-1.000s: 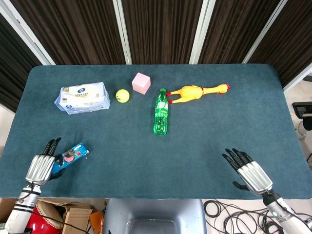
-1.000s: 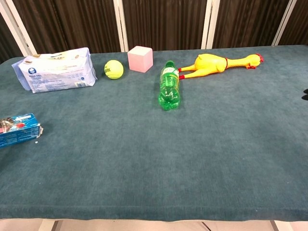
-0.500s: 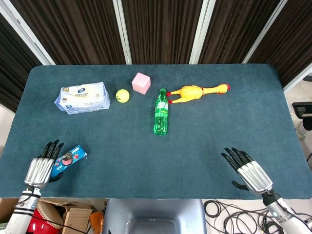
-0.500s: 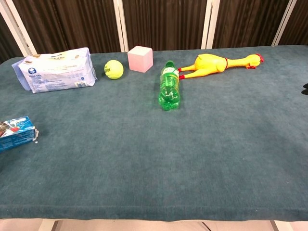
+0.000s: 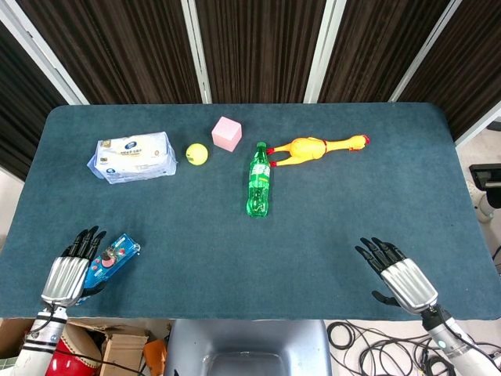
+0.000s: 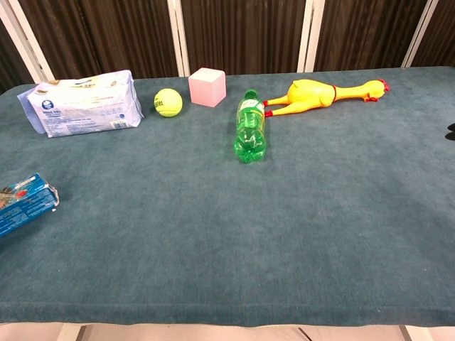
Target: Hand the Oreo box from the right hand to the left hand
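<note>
Fingers [image 5: 84, 241] of left hand [image 5: 69, 272] grip blue cardboard Oreo box [image 5: 109, 260] at table's [image 5: 329, 204] near-left edge | right hand [image 5: 398, 276] spread, holding nothing, near-right.

the left hand [image 5: 66, 276] has drawn the oreo box [image 5: 111, 259] back toward the near edge, seemingly tilting it.

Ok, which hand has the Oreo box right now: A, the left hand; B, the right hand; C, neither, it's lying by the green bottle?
A: in the head view the left hand holds the blue Oreo box at the table's near left corner, while the right hand holds nothing and its fingers are spread.
</note>
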### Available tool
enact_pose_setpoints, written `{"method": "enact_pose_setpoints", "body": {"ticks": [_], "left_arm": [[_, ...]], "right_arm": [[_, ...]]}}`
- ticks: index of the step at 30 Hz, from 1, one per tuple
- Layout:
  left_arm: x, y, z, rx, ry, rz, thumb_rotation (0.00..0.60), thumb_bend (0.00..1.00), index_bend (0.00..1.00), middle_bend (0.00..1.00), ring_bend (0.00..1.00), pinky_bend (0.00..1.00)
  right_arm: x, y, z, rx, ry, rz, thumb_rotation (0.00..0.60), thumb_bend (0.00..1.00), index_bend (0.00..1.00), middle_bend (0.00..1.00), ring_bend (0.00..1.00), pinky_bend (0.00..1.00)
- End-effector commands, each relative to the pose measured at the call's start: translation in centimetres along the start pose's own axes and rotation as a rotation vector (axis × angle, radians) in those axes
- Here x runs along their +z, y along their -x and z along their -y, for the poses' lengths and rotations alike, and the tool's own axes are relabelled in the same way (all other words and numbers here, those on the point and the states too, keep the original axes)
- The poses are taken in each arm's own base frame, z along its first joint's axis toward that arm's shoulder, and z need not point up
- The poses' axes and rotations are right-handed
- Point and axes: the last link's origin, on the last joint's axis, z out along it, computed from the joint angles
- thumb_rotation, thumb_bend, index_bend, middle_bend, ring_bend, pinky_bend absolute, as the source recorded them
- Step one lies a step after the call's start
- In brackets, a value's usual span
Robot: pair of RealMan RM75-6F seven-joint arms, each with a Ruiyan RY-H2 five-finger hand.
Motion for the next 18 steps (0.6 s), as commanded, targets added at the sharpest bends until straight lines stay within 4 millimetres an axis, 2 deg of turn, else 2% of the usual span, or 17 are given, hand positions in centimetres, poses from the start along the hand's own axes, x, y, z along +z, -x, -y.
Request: {"method": "enact_pose_setpoints", "body": {"ticks": [1, 8, 12, 16, 18], "left_arm": [[-1.2, -1.3, -0.2, -0.030, 0.025, -0.081, 0.600, 0.00, 0.00, 0.00, 0.00, 0.31], [-4.5, -3.0, 0.1, -0.020, 0.035, -0.232, 0.600, 0.00, 0.01, 0.00, 0.00, 0.32], [-5.6, -3.3, 0.4, -0.009, -0.012, -0.241, 0.600, 0.00, 0.12, 0.00, 0.04, 0.32], [-6.2, -3.6, 0.6, 0.131, -0.100, -0.216, 0.600, 0.15, 0.13, 0.00, 0.05, 0.31], [-6.6, -3.6, 0.3, 0.139, -0.093, -0.177, 0.600, 0.16, 0.12, 0.00, 0.05, 0.31]], "right_arm": [[-0.1, -0.1, 0.0, 0.002, 0.003, -0.004, 0.600, 0.12, 0.00, 0.02, 0.01, 0.17], [-0.3, -0.8, 0.4, 0.002, 0.021, -0.044, 0.600, 0.12, 0.00, 0.02, 0.01, 0.17], [-0.7, -0.9, 0.6, 0.013, 0.046, -0.075, 0.600, 0.12, 0.00, 0.02, 0.01, 0.17], [-1.0, -0.8, 0.5, 0.010, 0.071, -0.087, 0.600, 0.12, 0.00, 0.02, 0.01, 0.17], [-1.2, -0.6, 0.3, 0.010, 0.088, -0.082, 0.600, 0.12, 0.00, 0.02, 0.01, 0.17]]}}
